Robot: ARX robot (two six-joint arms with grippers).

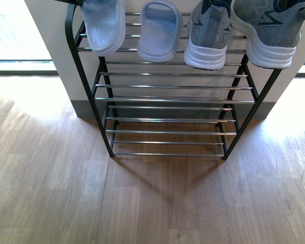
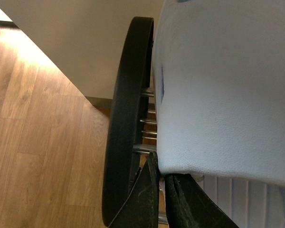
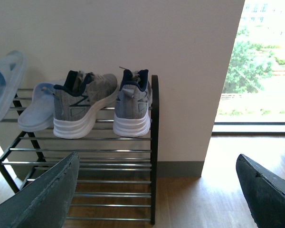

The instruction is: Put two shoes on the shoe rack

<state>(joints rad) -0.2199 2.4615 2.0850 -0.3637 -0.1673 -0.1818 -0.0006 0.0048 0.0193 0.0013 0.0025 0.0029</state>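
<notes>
Left wrist view: left hand (image 2: pixel 162 199) closed on a pale slide sandal (image 2: pixel 223 90) at the shoe rack (image 2: pixel 126 123) top tier. Right hand (image 3: pixel 156 199) wide open, empty. Two grey sneakers (image 1: pixel 208 35) beside the sandals.

The shoe rack (image 1: pixel 91 96) has a black frame and shiny chrome bars that catch pale streaks of light. On its top tier, the two slide sandals (image 1: pixel 157 30) are pale blue-white, the leftmost one ribbed with fine parallel lines on its footbed. The sneakers (image 1: pixel 208 35) beside them are heathered grey knit with white soles, navy collars and dark angular side marks. The right gripper (image 3: pixel 156 190) shows matte black fingers (image 3: pixel 42 197) with a dusty grey sheen; the rack stands just beyond them. The left gripper (image 2: pixel 162 199) is black too, against the sandal's whitish rubber. The floor (image 1: pixel 152 203) is warm light-brown wood planks with visible grain; the wall (image 3: pixel 180 71) is cream with a grey skirting.
</notes>
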